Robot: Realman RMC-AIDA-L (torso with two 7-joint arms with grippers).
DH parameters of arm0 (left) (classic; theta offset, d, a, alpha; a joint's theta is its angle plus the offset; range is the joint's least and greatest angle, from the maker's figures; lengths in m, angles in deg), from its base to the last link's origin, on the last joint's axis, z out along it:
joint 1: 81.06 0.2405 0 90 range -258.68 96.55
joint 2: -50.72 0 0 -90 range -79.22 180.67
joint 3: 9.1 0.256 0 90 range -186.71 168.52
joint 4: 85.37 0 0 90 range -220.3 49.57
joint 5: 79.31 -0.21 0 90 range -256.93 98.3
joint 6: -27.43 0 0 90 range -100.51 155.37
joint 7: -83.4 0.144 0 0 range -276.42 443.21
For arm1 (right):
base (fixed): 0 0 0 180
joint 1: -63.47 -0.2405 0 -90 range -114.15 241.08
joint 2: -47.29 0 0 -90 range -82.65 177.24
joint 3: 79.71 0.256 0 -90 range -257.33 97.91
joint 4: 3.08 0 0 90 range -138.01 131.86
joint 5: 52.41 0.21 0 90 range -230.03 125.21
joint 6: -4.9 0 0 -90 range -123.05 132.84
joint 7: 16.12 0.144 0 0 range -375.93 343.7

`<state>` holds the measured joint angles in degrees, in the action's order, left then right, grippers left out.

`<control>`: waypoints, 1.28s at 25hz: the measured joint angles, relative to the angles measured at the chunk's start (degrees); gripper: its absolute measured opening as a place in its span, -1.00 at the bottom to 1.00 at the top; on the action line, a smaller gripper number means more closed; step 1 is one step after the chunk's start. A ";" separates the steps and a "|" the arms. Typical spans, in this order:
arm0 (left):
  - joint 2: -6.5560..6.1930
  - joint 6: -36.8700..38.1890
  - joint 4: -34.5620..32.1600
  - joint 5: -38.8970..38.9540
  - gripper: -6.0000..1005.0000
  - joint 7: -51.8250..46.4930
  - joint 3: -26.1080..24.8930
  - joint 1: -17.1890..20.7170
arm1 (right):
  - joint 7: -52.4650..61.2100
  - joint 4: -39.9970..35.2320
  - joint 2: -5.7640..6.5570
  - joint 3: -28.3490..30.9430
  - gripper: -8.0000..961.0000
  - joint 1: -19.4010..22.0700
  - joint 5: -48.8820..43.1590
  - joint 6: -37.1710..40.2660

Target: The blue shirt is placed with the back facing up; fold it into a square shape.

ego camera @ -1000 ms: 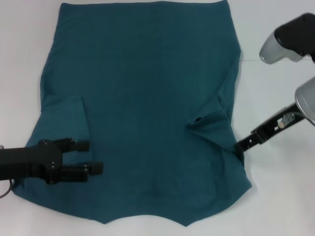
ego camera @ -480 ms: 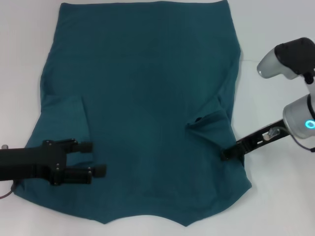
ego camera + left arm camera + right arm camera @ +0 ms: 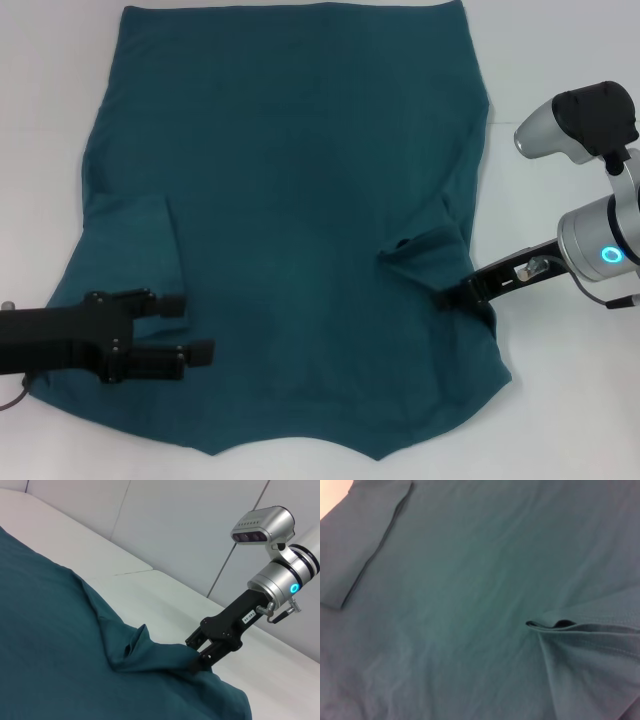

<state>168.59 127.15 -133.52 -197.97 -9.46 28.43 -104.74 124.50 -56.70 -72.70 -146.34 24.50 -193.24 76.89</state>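
1. Starting at the robot's left side in the head view: left gripper (image 3: 190, 328) sits low over the near-left part of the blue shirt (image 3: 300, 200), beside the folded-in left sleeve (image 3: 135, 250). Its two fingers stand apart, one above the other in that view, with cloth showing between them; no fabric is visibly pinched.
2. Blue shirt lies spread on the white table (image 3: 560, 420), plain side up, hem at the far edge, neckline nearest the robot. It covers most of the middle of the work area.
3. Left sleeve is laid flat inward over the body; right wrist view shows it as a flat panel with a clean edge.
4. Right sleeve (image 3: 425, 255) is also turned inward but bunched, with a raised pucker at its tip.
5. Right gripper (image 3: 450, 297) is at the shirt's right edge, just beside that pucker. Left wrist view shows its fingers (image 3: 202, 661) down in the fabric, still apart at the sleeve cloth.
6. Progress, as a judgement: early. Sleeves are tucked in, the right one untidily. Side folds and the lengthwise fold into a square are not yet made.
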 joint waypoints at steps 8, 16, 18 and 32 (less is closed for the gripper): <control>0.10 -0.14 0.00 0.00 0.88 -0.15 0.00 0.12 | -2.00 -0.06 0.10 -0.09 -0.17 0.69 2.24 -0.47; 0.08 -0.02 0.00 0.00 0.88 -0.48 -0.14 0.13 | -4.99 -7.61 -0.18 -6.89 -0.89 3.93 2.89 -0.01; 0.08 0.00 0.00 0.00 0.88 -0.52 -0.12 0.13 | -4.96 -10.12 -0.10 -9.97 -0.98 4.50 2.85 0.34; 0.08 0.23 0.00 0.00 0.88 -0.57 -0.44 0.25 | 1.87 -18.11 -0.07 -18.12 -0.98 4.05 -5.86 3.21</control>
<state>168.67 127.38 -133.52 -197.97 -10.03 27.99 -104.49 126.36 -74.81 -72.78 -164.46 28.55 -199.10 80.09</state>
